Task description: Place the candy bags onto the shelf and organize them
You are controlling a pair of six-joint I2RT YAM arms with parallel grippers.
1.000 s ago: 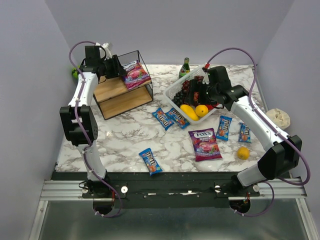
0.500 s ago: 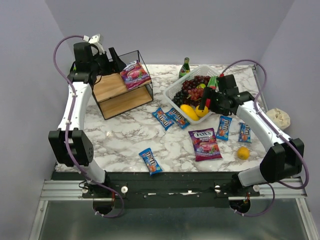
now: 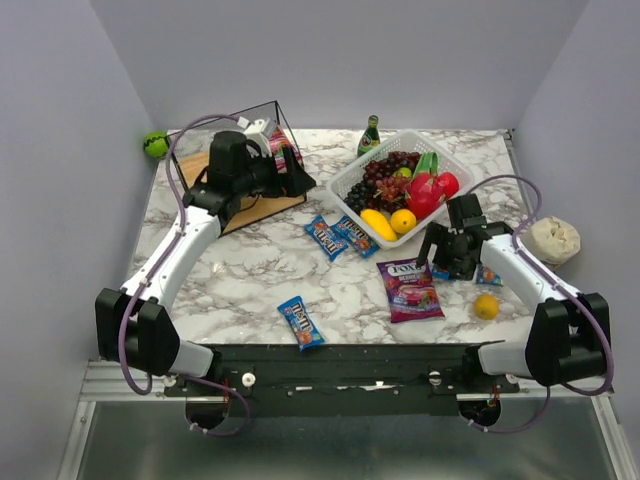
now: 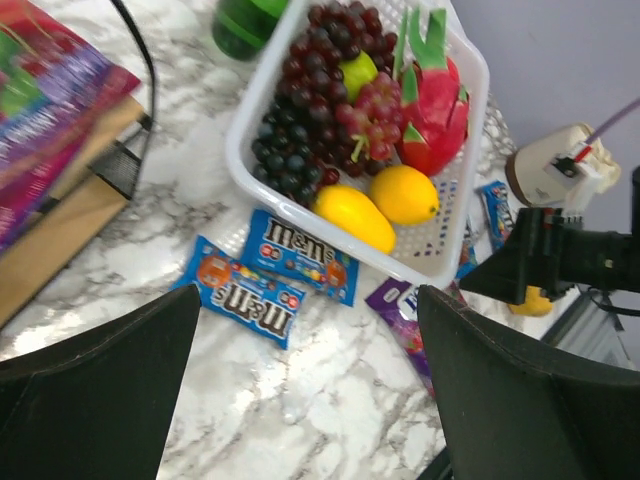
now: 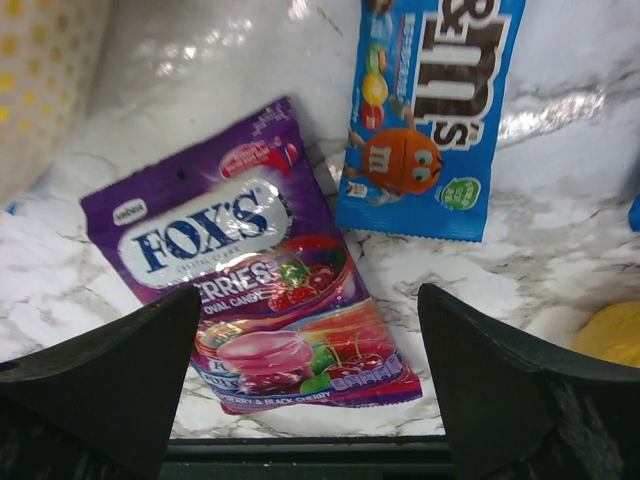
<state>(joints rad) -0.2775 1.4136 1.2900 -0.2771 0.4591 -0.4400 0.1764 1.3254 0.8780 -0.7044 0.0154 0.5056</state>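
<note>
From above, the left gripper (image 3: 290,172) is spread wide and empty just in front of the shelf (image 3: 268,205). The right gripper (image 3: 448,266), equally wide and empty, hangs low over the table with the loose purple bag (image 3: 410,290) at its left. The left wrist view puts the shelved purple bag (image 4: 45,110) to the hand's left and two blue packets (image 4: 300,262) beneath it. The right wrist view shows the loose purple bag and another blue packet (image 5: 425,100) below the open fingers. By my reading, one bag is shelved; one purple bag and the blue packets remain.
</note>
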